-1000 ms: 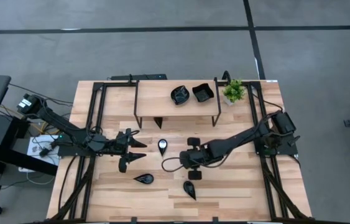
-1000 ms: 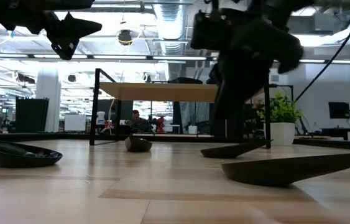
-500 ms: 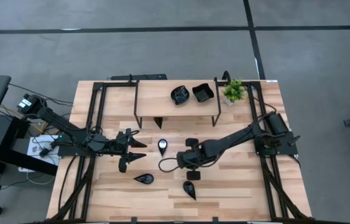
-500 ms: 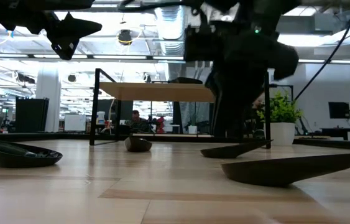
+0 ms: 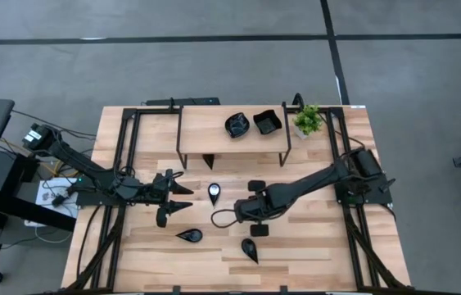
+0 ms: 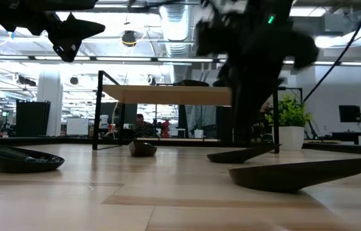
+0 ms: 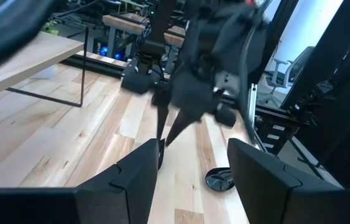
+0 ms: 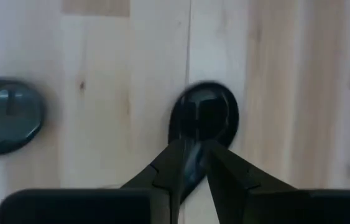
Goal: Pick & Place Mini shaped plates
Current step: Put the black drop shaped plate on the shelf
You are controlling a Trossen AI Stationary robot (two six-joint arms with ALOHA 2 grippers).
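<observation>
My right gripper (image 8: pixel 193 144) points steeply down over the table's middle (image 5: pixel 255 221), nearly closed above a black teardrop mini plate (image 8: pixel 202 115) that lies on the wood. Three more teardrop plates lie on the wood (image 5: pixel 214 192) (image 5: pixel 189 235) (image 5: pixel 250 250); one of them also shows at the edge of the right wrist view (image 8: pixel 7 121). Two black plates (image 5: pixel 237 124) (image 5: pixel 267 123) sit on top of the wooden shelf (image 5: pixel 205 127). My left gripper (image 5: pixel 187 199) waits open at the table's left, held level above the wood and touching nothing. My right gripper holds nothing between its two fingers (image 8: pixel 162 171). The fingers come from above, slanting down, and hang above the plate. The round end (image 8: pixel 204 106) shows past the fingertips, on the wood.
A small green potted plant (image 5: pixel 308 120) stands at the shelf's right end. The shelf's thin black legs (image 5: pixel 181 156) (image 5: pixel 286 154) rise from the far half of the table, with a dark piece (image 5: pixel 208 161) beneath it. Black frame rails (image 5: pixel 124 147) run along both table sides.
My right gripper has tipped a little at the wrist while staying over the same spot near the table's middle, still empty. The plates lying on the table and my left arm have kept still.
</observation>
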